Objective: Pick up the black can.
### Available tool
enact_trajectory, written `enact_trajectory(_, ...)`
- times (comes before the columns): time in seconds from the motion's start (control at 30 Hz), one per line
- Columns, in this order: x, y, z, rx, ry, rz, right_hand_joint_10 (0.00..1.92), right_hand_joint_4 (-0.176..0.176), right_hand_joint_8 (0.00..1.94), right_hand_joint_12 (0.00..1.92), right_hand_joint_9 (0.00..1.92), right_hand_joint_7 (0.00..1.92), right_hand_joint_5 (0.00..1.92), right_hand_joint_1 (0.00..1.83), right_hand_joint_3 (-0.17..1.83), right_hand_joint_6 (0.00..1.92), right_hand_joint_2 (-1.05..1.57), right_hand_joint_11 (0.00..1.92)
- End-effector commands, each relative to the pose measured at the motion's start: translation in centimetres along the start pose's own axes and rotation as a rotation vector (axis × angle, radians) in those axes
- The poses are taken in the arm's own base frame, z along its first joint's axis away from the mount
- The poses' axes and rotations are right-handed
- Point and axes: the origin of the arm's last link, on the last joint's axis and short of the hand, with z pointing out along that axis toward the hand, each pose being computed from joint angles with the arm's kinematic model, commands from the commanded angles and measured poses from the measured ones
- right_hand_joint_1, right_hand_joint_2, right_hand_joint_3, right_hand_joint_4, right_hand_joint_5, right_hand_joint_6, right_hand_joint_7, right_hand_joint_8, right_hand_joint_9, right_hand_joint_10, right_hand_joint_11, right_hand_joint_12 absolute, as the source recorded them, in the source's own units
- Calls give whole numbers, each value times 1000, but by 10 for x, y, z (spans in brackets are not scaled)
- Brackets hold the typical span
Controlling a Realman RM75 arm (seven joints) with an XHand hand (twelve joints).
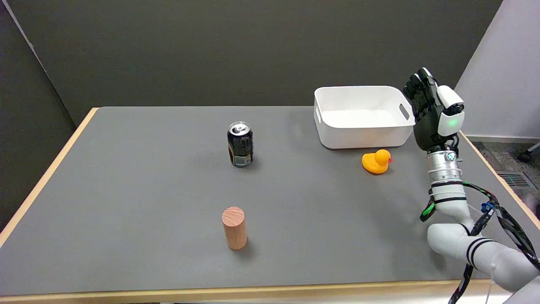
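The black aluminium drink can (240, 145) stands upright mid-table, at nine o'clock from the right hand (432, 114), well apart. The hand is raised, empty, fingers extended. Judged light, smooth, dentable: grip around the mid-body, moderately.

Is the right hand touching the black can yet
Apart. The head view shows the right hand raised beside the white bin, which stands between it and the black can.
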Motion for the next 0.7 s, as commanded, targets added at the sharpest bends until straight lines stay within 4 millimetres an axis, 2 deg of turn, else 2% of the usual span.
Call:
enact_trajectory(0.03, -7, -2, 4, 7, -38, -7, 519, 5, 271, 707, 53, 172, 96, 12, 1014, 313, 678, -1)
enact_trajectory(0.23, -31, -8, 21, 29, -144, -18, 525, 3, 277, 706, 53, 173, 95, 20, 1011, 315, 673, -1)
enact_trajectory(0.33, -62, -18, 33, 60, -272, -37, 532, -2, 286, 696, 50, 174, 91, 47, 1003, 314, 667, -1)
enact_trajectory(0.47, -119, -28, 43, 70, -455, -44, 542, -6, 298, 668, 43, 168, 84, 117, 987, 318, 652, -1)
enact_trajectory(0.5, -128, -30, 44, 79, -480, -50, 543, -7, 300, 665, 42, 167, 84, 128, 985, 321, 650, -1)
enact_trajectory(0.57, -160, -31, 46, 87, -546, -80, 545, -11, 305, 658, 43, 170, 84, 157, 974, 339, 645, -1)
enact_trajectory(0.63, -182, -28, 46, 83, -576, -95, 527, -12, 268, 656, 52, 188, 99, 177, 838, 312, 710, -1)
enact_trajectory(0.7, -204, -27, 49, 74, -595, -99, 524, -12, 260, 655, 55, 192, 103, 189, 810, 307, 721, -1)
